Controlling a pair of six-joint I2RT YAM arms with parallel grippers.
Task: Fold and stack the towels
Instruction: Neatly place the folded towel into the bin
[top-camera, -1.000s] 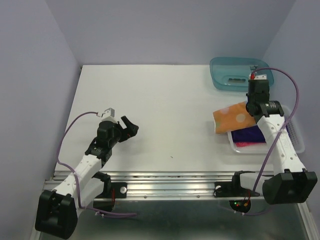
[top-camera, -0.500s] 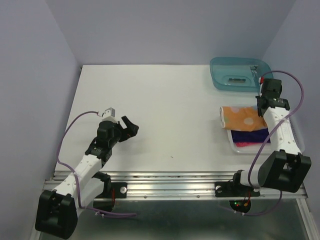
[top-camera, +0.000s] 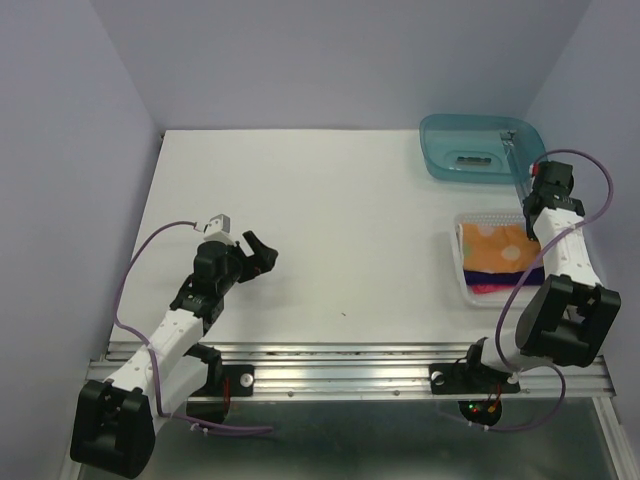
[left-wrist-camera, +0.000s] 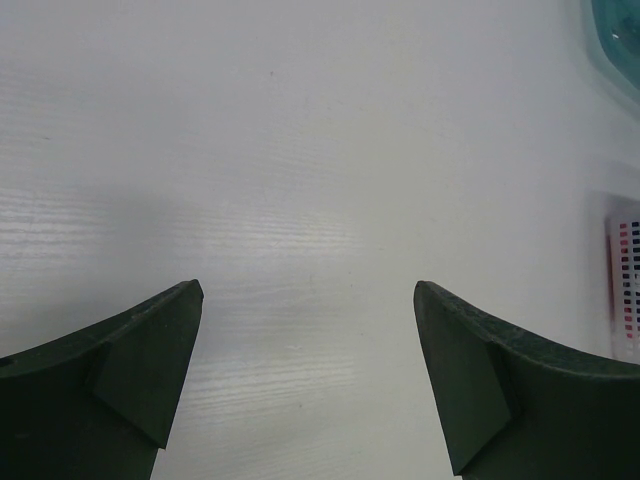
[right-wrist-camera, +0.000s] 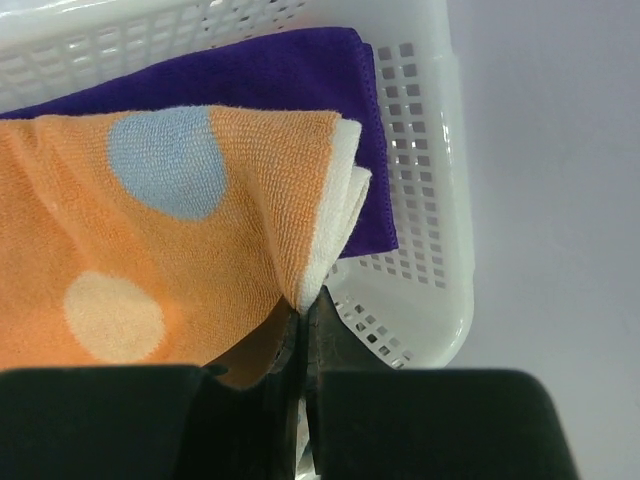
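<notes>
The folded orange dotted towel (top-camera: 495, 247) lies over the white basket (top-camera: 462, 282) at the right, on top of the dark purple towel (top-camera: 500, 274) and the pink-red towel (top-camera: 487, 289). My right gripper (top-camera: 531, 222) is shut on the orange towel's corner (right-wrist-camera: 305, 290); the wrist view shows the orange towel (right-wrist-camera: 150, 250) above the purple towel (right-wrist-camera: 300, 70) inside the basket (right-wrist-camera: 430, 250). My left gripper (top-camera: 262, 255) is open and empty over the bare table at the left; its fingers (left-wrist-camera: 130, 370) frame white tabletop.
A teal tray (top-camera: 478, 148) holding a small dark object stands at the back right, just behind the basket. The basket's edge (left-wrist-camera: 625, 280) shows at the far right of the left wrist view.
My right gripper has carried the orange towel rightward, from left of the basket to over it, onto the purple towel. The left arm has not moved.
</notes>
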